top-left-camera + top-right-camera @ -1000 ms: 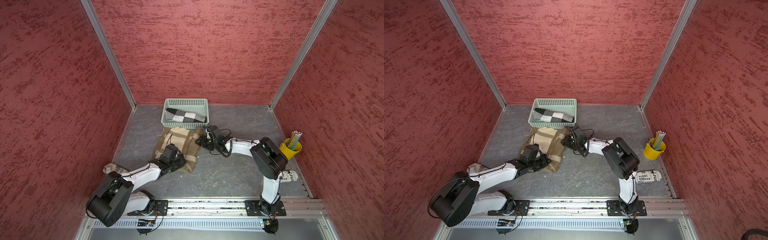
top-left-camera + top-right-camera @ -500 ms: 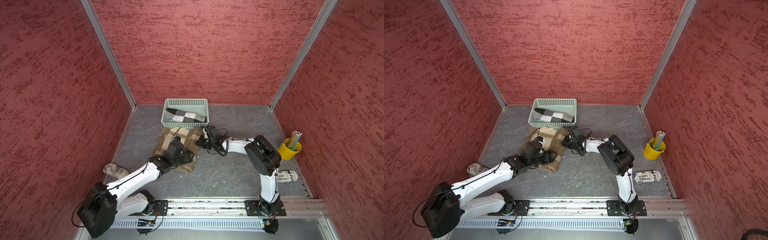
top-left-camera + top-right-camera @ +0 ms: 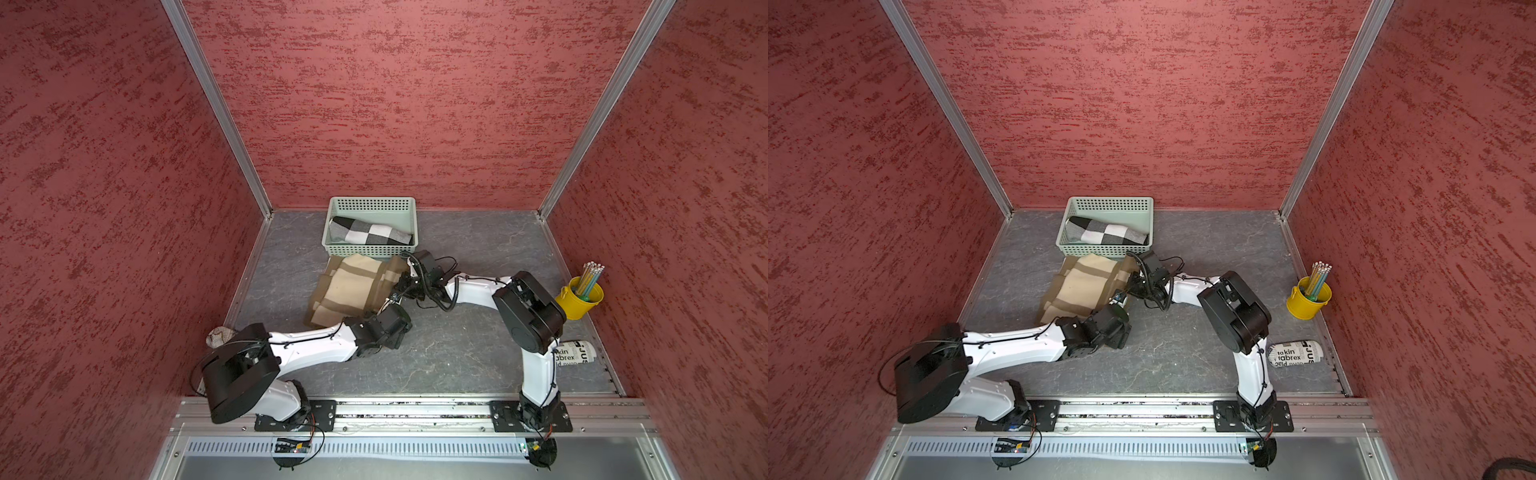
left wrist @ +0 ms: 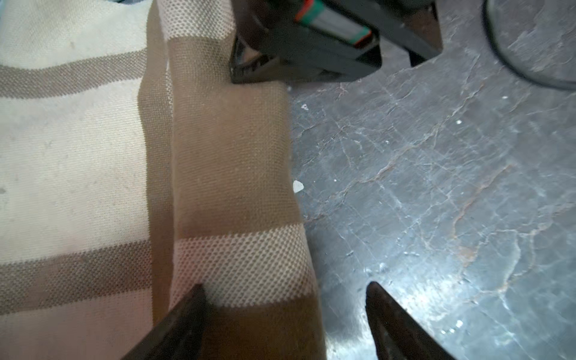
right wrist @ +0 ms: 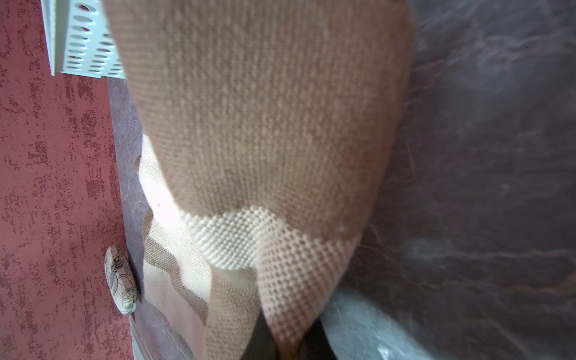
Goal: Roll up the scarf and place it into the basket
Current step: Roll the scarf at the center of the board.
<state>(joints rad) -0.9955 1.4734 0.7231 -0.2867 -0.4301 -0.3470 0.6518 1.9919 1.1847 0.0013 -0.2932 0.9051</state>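
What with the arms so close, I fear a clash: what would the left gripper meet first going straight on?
The scarf edge lying between the left gripper's open fingers; beyond it, probably the right gripper.

scarf (image 4: 230,149): coarse-knit cloth, matt | basket (image 3: 365,250): perforated plastic, smooth | desk (image 4: 436,187): veined stone-look, slight sheen | walls (image 3: 415,104): rough-textured, matt
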